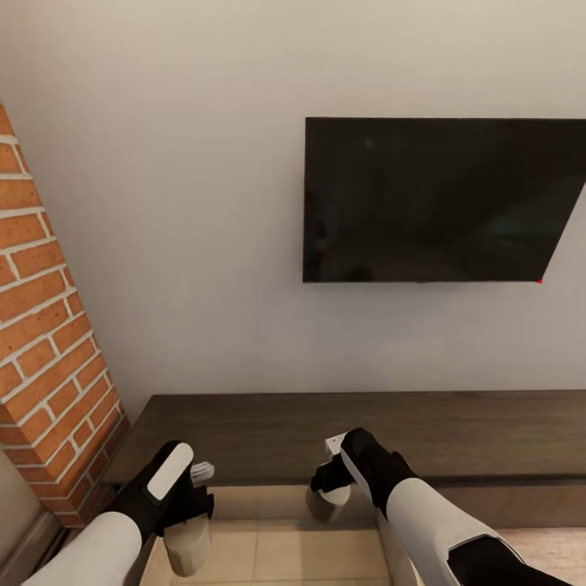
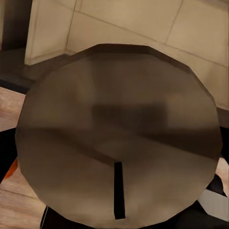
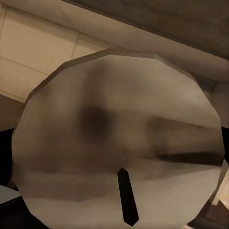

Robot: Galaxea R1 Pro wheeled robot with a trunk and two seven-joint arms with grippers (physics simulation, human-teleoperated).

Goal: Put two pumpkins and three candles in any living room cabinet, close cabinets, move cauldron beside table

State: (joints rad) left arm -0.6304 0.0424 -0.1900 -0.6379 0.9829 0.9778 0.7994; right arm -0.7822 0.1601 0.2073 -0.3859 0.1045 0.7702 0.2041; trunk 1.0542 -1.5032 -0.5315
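A long dark-wood cabinet [image 1: 358,431] runs along a pale wall, under a black TV [image 1: 439,199]. A brick column [image 1: 49,342] meets the cabinet's left end. Below the cabinet's front edge an open drawer [image 1: 268,537] shows its pale inside. The left hand [image 1: 185,521] grips a candle [image 1: 187,547] over the drawer's left part; the right hand [image 1: 330,488] grips another candle [image 1: 327,503] near the drawer's back right corner.
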